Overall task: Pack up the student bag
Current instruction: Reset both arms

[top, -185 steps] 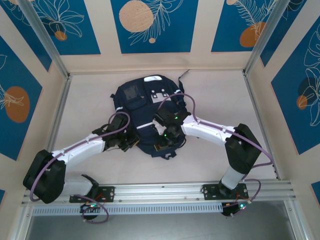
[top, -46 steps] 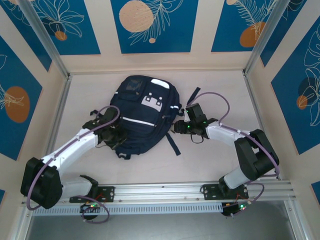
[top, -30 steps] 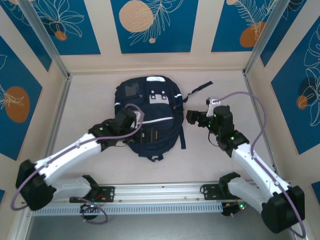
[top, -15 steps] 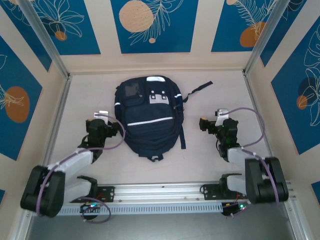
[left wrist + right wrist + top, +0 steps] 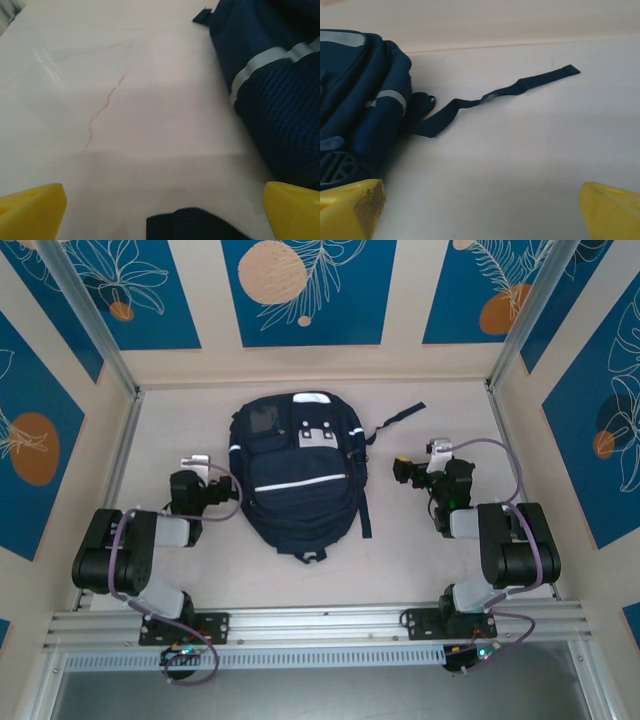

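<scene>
**STUDENT BAG FLAT ON TABLE, BOTH PINCERS STANDING OFF**

**Container.** Student bag (image 5: pixel 297 475) lies flat mid-table (image 5: pixel 450 410), front pocket up, top end toward far wall. White buckle patches on the pocket, white stripes across front and sides. Interior hidden, so contents can't be determined. Long strap (image 5: pixel 396 420) trails from bag's upper rt corner across the table toward the far right. Short strap (image 5: pixel 365 512) lies along bag's rt edge.

**Pincers.**
- Left pincer (image 5: pixel 190 480): just beside bag's left side, not touching, arm folded back. Wrist view shows its yellow fingertips (image 5: pixel 32 210) at opposite corners, jaws spread wide, nothing gripped.
- Right pincer (image 5: pixel 405 472): rt of bag, well apart from it. Jaws likewise spread wide and holding nothing. One yellow tip looks scuffed and dirty.

**Hidden / unclear.**
- Left wrist view cuts the bag at the rt edge; only a side panel, mesh patch and one stripe are seen.
- Dark textured item (image 5: pixel 195 225) sits at the bottom edge between the tips. It is cut off and can't be ID'd.
- Thin reddish line (image 5: pixel 102 110) runs across the table surface.
- Right wrist view cuts the bag at the left edge, but the long strap is seen full length, lying flat w/ a slight curl.
</scene>
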